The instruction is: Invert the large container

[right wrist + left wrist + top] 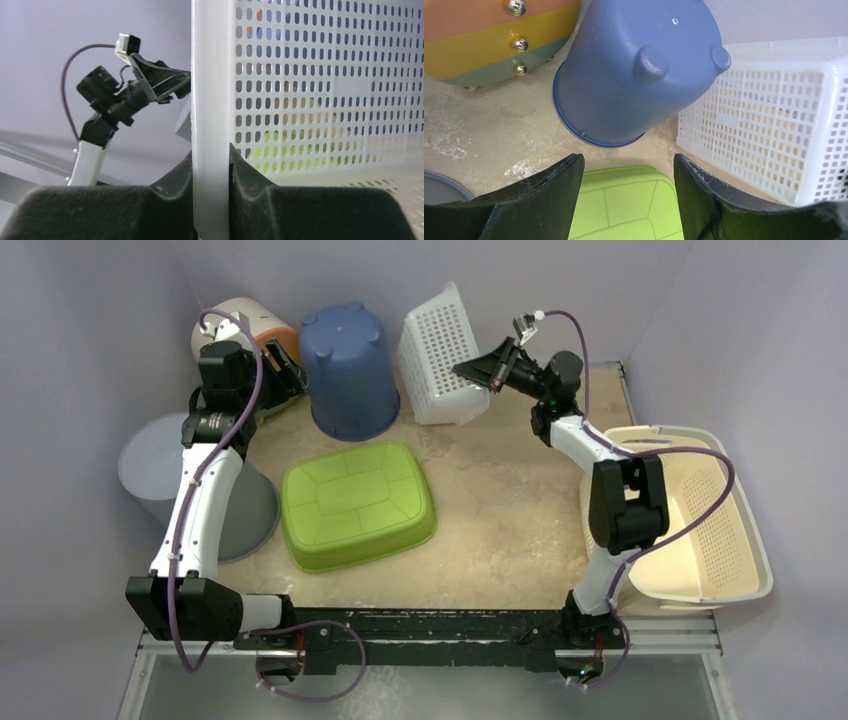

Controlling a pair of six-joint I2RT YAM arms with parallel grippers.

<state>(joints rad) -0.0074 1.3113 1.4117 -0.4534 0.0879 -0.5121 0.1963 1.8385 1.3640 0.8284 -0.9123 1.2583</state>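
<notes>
Now the white basket (440, 355) stands tilted at the far side of the worktop (510, 510), just beside the blue bucket (350, 370). The right hand (211, 167) pinches its rim narrowly, I think to tip it over. The left hand (626, 200) hangs wide above the worktop, holding nothing.
</notes>
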